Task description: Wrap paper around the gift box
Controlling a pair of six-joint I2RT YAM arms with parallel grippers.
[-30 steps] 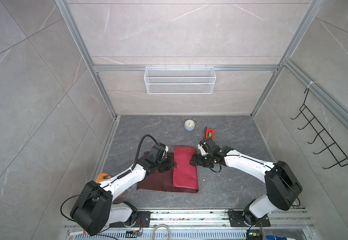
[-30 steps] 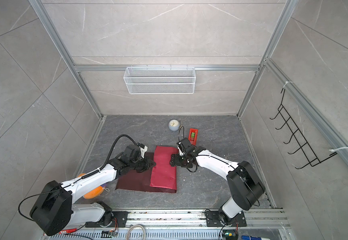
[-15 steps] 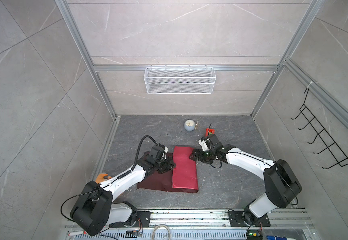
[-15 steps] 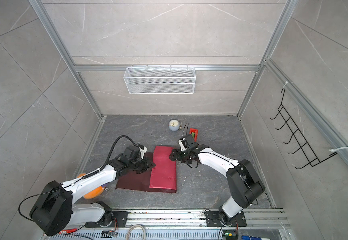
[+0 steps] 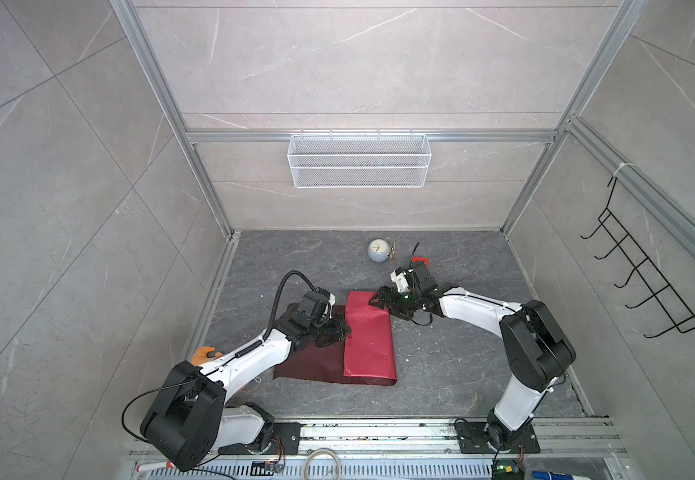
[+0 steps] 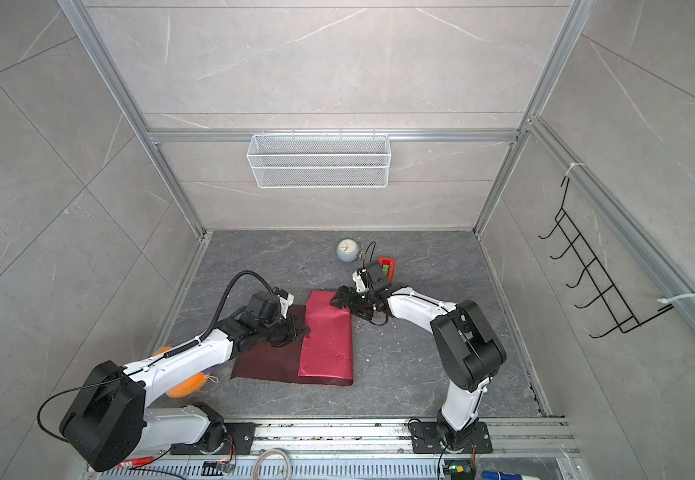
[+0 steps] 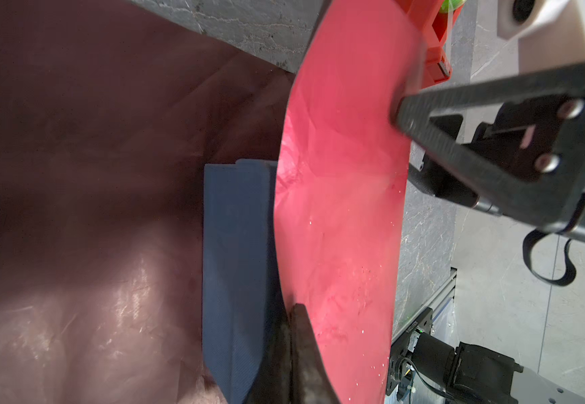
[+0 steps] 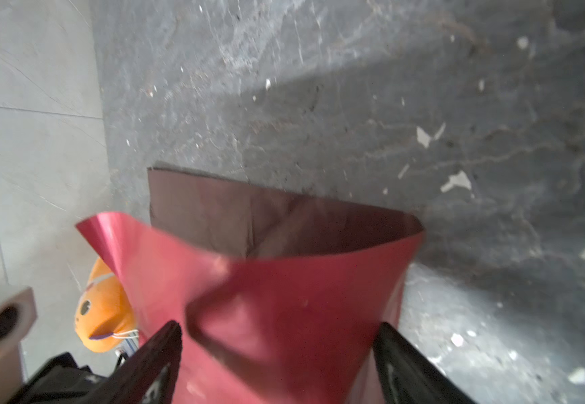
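Left wrist view: left tool together at paper edge — right tool apart, astride paper.

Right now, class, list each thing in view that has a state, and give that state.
Paper: one flap folded shiny side up over the box, the rest flat.
Gift box: almost wholly covered; one blue strip shows.
Left gripper: jaws shut at the flap's edge.
Right gripper: jaws open, astride the paper's far end.
Tape dispenser: upright, not held.
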